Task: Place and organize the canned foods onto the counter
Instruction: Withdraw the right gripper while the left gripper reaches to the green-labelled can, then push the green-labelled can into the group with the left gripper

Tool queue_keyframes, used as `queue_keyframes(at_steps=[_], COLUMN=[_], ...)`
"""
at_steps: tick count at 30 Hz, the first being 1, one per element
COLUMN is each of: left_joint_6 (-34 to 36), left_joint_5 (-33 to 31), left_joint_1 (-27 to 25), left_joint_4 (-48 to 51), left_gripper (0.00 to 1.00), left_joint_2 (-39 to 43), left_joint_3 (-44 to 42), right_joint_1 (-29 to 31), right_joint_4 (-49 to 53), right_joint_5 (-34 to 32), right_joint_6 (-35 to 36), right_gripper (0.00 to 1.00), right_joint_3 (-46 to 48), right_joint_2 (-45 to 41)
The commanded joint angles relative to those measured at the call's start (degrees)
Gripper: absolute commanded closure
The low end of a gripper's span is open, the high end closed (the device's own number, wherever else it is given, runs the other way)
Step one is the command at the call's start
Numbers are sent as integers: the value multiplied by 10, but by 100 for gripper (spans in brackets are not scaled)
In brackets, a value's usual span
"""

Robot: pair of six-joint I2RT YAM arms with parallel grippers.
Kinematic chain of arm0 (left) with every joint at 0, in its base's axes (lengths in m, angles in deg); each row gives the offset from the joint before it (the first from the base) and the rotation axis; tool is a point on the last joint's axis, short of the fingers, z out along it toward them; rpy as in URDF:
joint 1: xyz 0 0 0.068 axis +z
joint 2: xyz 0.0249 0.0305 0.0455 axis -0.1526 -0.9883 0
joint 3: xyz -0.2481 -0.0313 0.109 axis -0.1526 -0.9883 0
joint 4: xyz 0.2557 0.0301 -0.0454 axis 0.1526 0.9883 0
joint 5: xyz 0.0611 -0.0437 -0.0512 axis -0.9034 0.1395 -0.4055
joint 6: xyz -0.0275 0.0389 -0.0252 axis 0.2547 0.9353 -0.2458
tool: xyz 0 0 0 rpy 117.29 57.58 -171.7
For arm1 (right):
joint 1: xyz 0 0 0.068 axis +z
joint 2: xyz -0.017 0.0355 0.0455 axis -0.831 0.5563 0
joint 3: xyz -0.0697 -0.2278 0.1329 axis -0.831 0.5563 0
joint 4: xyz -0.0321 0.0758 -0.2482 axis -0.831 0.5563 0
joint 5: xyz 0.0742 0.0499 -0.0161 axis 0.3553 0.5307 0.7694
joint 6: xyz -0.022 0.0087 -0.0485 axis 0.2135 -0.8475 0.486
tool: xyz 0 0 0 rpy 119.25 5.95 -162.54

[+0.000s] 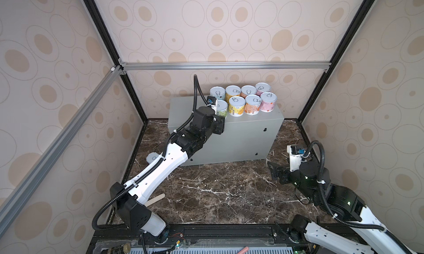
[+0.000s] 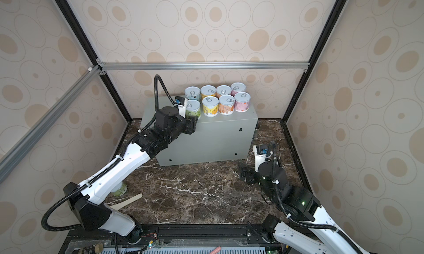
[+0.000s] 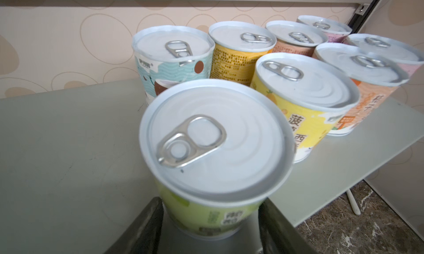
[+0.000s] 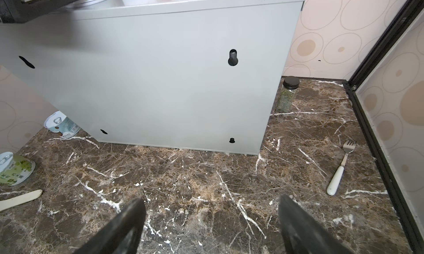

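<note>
Dark marble flooring (image 1: 218,190) carries the grey counter (image 1: 241,138), and eight cans (image 1: 252,103) stand on its top in two rows of four by the back wall. At the left end of the front row the green can (image 3: 213,145) stands upright, axis vertical, just beside the yellow can (image 3: 307,85) and in front of the teal can (image 3: 172,48). The left gripper (image 3: 211,202) meets it from the counter's front edge, so the can lies straight ahead between the fingers (image 3: 149,218), one on each side, low on the label. They look flush to it, but whether they press or merely bracket it I cannot tell. Any retreat, I judge, should run straight back along that line, since sideways drift would knock the yellow neighbour. The right gripper (image 4: 212,200) hangs high over the marble, fingers wide apart, nothing between them. A stray teal can (image 4: 62,125) and a stray green can (image 4: 16,170) rest on the floor by the counter's left end, nearer the left arm
</note>
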Motion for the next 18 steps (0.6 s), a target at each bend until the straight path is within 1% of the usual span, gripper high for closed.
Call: queue_keyframes(at_steps=[1,7,18], left_joint_6=[14,22,38], left_joint_5=[-22,-33,-35], left_joint_1=[-5,-4,-5], left_joint_4=[-12,-11,-11], left_gripper=[35,35,34], left_joint_2=[-5,-18,-47], left_joint_3=[31,43,60], right_joint_1=[-4,-3,-4], right_joint_4=[6,6,16], right_joint_5=[-11,-11,-14], right_joint_6=[2,2,-1], right_gripper=[8,8,8], right_joint_3=[7,13,11], right_joint_2=[-6,-5,-4])
